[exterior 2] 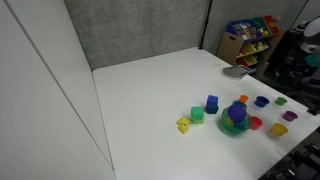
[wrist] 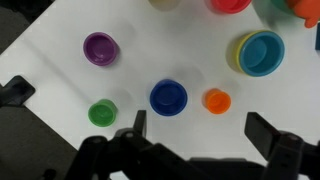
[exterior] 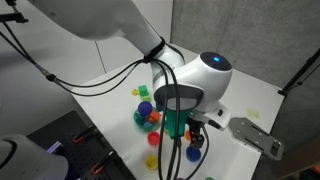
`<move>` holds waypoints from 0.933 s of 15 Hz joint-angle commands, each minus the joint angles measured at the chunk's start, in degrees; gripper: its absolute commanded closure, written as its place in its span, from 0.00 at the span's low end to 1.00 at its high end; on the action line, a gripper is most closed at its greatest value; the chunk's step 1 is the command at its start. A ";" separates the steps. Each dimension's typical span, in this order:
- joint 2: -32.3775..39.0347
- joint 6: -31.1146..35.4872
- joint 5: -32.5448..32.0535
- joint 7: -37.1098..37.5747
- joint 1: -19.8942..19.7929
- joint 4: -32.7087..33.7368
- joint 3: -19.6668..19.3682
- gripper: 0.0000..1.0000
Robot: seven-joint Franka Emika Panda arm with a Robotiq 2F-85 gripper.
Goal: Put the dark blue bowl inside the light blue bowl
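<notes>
Above the desk (wrist: pixel 50 90), the pincer (wrist: pixel 200 128) gapes empty, probably poised to straddle the dark blue bowl (wrist: pixel 168 97), with the light blue bowl (wrist: pixel 262 53) nearby.

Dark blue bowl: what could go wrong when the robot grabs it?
The orange bowl sits close beside the dark blue bowl, so the open gripper might knock or pinch it instead. The light blue bowl seems to overlap a yellow bowl, so the drop could tip it.
</notes>
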 commanded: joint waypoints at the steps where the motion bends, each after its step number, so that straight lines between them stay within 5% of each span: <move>1: 6.36 0.63 2.68 -1.83 -2.77 5.00 0.63 0.00; 14: 23.35 8.36 2.59 0.30 -7.67 15.78 3.21 0.00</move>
